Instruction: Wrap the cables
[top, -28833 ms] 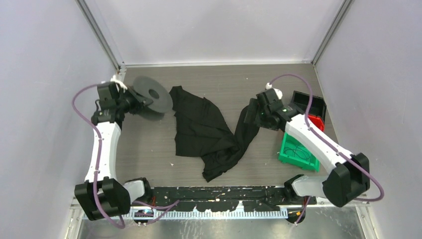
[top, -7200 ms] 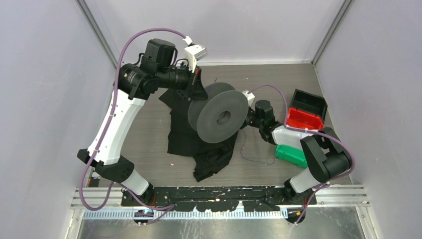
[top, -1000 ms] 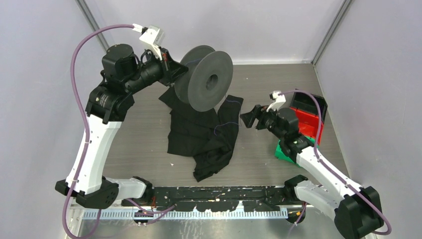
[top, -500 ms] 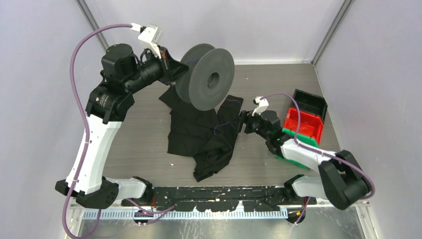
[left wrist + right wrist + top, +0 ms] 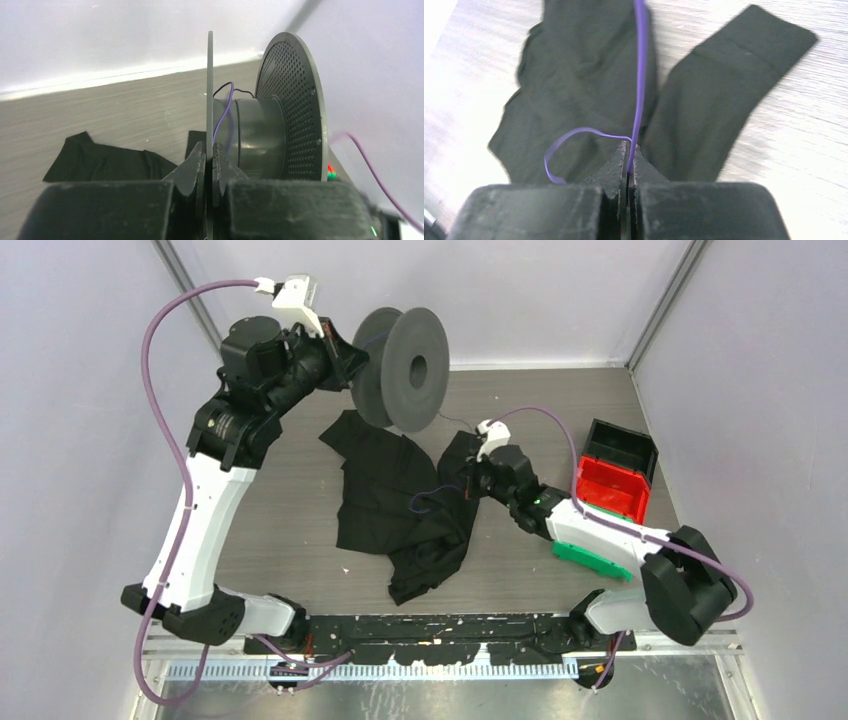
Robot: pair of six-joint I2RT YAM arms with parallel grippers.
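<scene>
My left gripper (image 5: pixel 352 358) holds a grey spool (image 5: pixel 402 368) in the air over the back of the table. In the left wrist view its jaws (image 5: pixel 209 150) are shut on the spool's thin near flange (image 5: pixel 210 90). A few turns of the thin purple cable (image 5: pixel 223 114) lie on the hub. My right gripper (image 5: pixel 471 480) hovers low over a black cloth. The right wrist view shows it (image 5: pixel 628 148) shut on the cable (image 5: pixel 640 75), which runs up away from the fingertips. A loose loop (image 5: pixel 555 150) of it curls to the left over the cloth.
A black cloth garment (image 5: pixel 390 502) is spread over the middle of the table. At the right stand a red bin (image 5: pixel 612 486) and a black bin (image 5: pixel 624 446), with a green piece (image 5: pixel 590 561) in front of them. Walls close in the left, back and right.
The right gripper has moved left over the cloth and closed on the cable. The left arm has shifted the spool up, back and to the right, and turned it.
</scene>
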